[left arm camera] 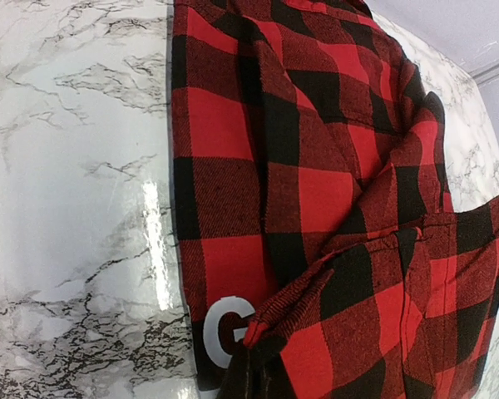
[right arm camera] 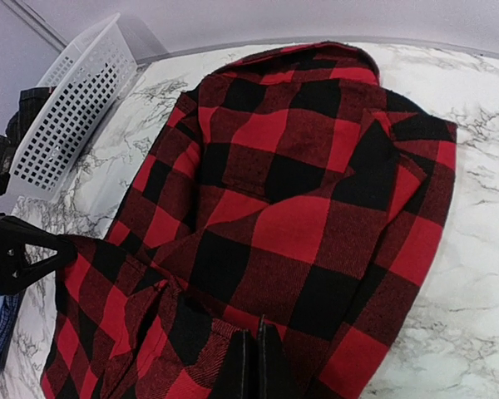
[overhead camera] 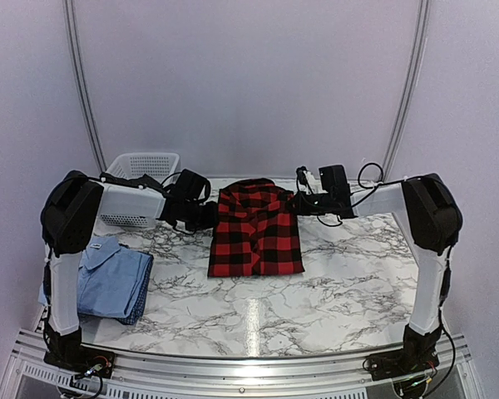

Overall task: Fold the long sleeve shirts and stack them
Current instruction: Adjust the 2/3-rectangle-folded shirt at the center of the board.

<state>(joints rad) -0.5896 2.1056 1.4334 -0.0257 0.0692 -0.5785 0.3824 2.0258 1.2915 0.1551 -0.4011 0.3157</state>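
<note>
The red-and-black flannel shirt (overhead camera: 256, 231) lies partly folded in the middle of the marble table (overhead camera: 349, 274), collar toward the back. My left gripper (overhead camera: 209, 218) sits at its left edge, shut on a raised fold of the flannel (left arm camera: 316, 283) beside a white letter G (left arm camera: 224, 328). My right gripper (overhead camera: 300, 204) is at the shirt's right edge. Its dark fingers (right arm camera: 248, 366) are pressed together on the flannel (right arm camera: 299, 224). The light blue shirt (overhead camera: 112, 278) lies folded at the table's near left.
A white mesh basket (overhead camera: 141, 166) stands at the back left, also in the right wrist view as the basket (right arm camera: 75, 108). The left arm (overhead camera: 71, 216) rises beside the blue shirt. Bare marble lies in front of and right of the flannel.
</note>
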